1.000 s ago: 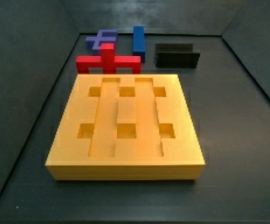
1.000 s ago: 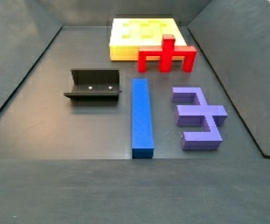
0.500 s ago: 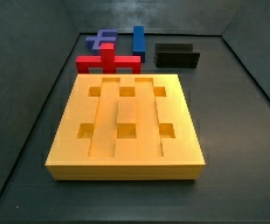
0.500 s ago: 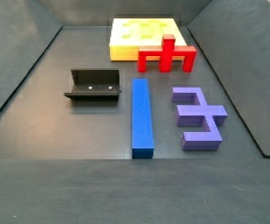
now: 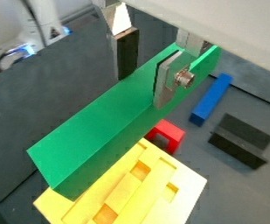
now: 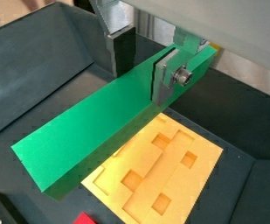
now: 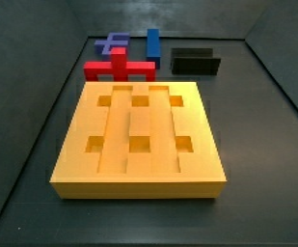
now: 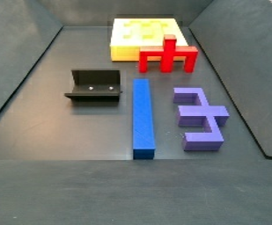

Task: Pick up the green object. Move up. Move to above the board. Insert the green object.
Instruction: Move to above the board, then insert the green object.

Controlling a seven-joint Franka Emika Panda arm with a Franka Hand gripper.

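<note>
In both wrist views my gripper (image 5: 147,74) (image 6: 141,70) is shut on the green object (image 5: 102,131) (image 6: 90,127), a long bright green bar held across the jaws, high above the floor. The board (image 5: 114,199) (image 6: 210,163), a yellow-orange slab with grooves and square recesses, lies below the bar's far end. The board also shows in both side views (image 7: 138,123) (image 8: 132,35). Neither the gripper nor the green object shows in the side views.
A red cross-shaped block (image 7: 119,68) (image 8: 167,54) stands a little way off one short end of the board. A long blue bar (image 8: 142,119) (image 7: 152,41), a purple block (image 8: 199,114) and the black fixture (image 8: 94,85) (image 7: 195,62) lie beyond it. Dark walls enclose the floor.
</note>
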